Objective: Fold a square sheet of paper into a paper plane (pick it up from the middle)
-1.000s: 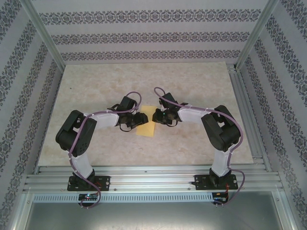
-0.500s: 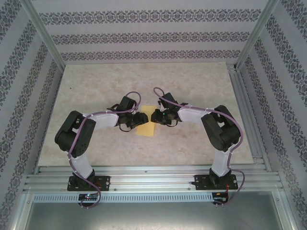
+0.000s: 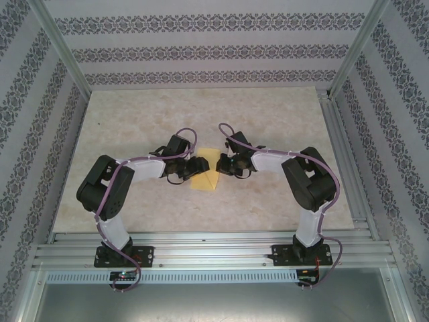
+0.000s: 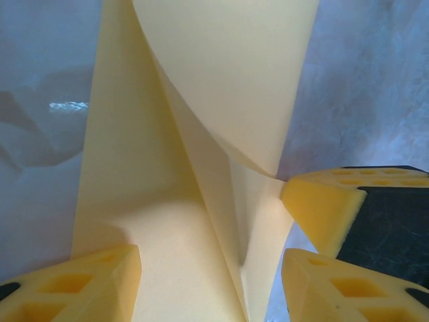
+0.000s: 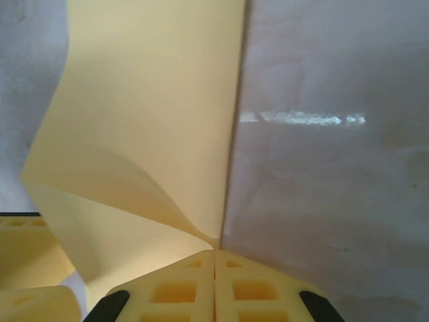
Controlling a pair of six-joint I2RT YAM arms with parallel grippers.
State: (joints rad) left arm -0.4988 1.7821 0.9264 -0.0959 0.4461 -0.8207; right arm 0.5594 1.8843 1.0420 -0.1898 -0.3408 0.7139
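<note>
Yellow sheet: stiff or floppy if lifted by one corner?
Probably floppy: the yellow sheet curls in a soft arc up to the right gripper. Likely light: that small pinch alone holds the flap up.

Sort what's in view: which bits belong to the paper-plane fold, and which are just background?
Job:
- square sheet of paper, partly folded
- left gripper, open around it
- right gripper, shut on a raised flap

Not the job:
- table
- aluminium frame
- patterned walls
</note>
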